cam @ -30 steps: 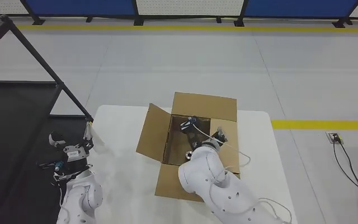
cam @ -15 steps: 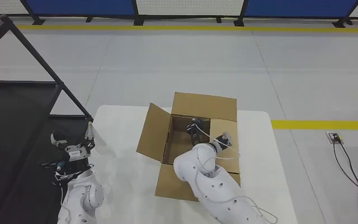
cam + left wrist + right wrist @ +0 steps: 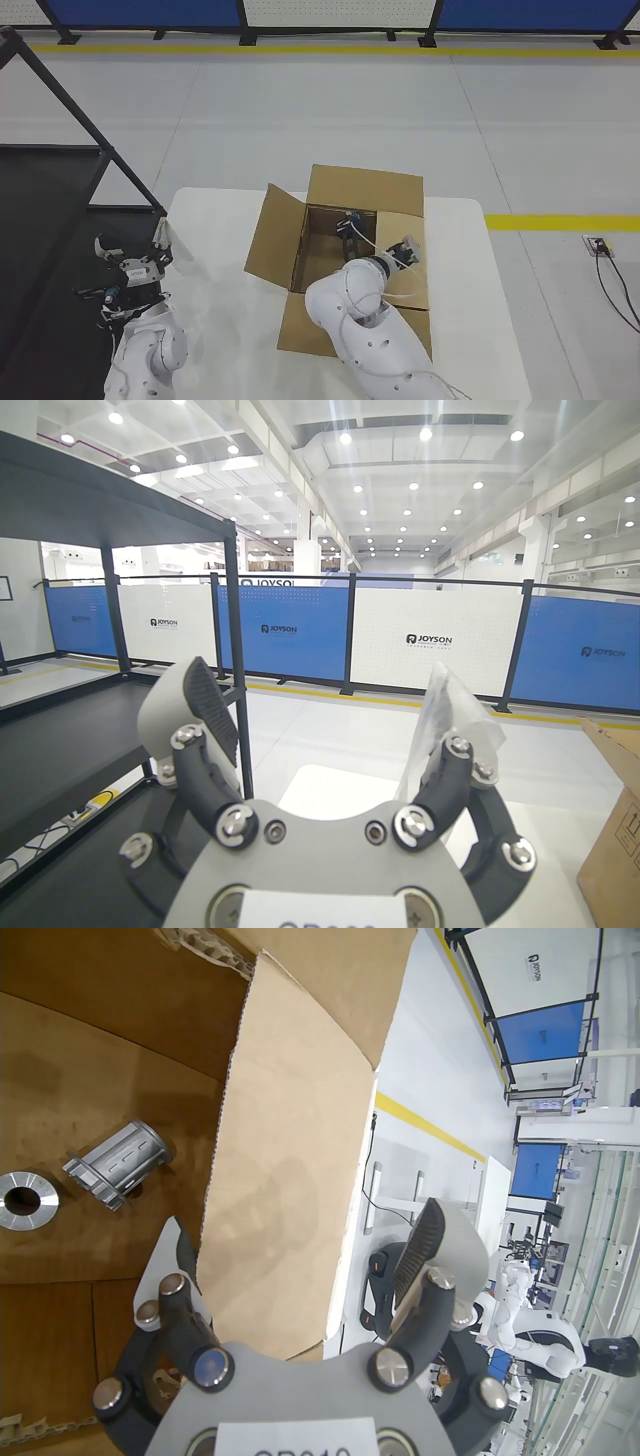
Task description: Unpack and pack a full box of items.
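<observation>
Box (image 3: 365, 185) stands open mid-frame on the table (image 3: 215, 300), two metal parts (image 3: 117, 1163) inside. We see our right fingers (image 3: 425, 1238) spread astride its side flap (image 3: 285, 1153). Lower left in the top view, our left fingers (image 3: 207, 700) gape, a clear bag (image 3: 450, 710) clinging to one.

You see a brown box (image 3: 365, 190) on a white table (image 3: 220, 290); inside the box, a silver ring (image 3: 27, 1200) and cylinder (image 3: 120, 1163).

In the top view, the surface (image 3: 215, 300) at lower left offers open passage between the raised left flap (image 3: 270, 235) of the box (image 3: 365, 190) and the black shelf frame (image 3: 60, 100). At centre, the inward-leaning right flap (image 3: 414, 228) narrows the opening and stands between the spread fingers of the right gripper (image 3: 300, 1228). A metal sleeve (image 3: 120, 1163) and a ring (image 3: 22, 1200) take up part of the box floor.
</observation>
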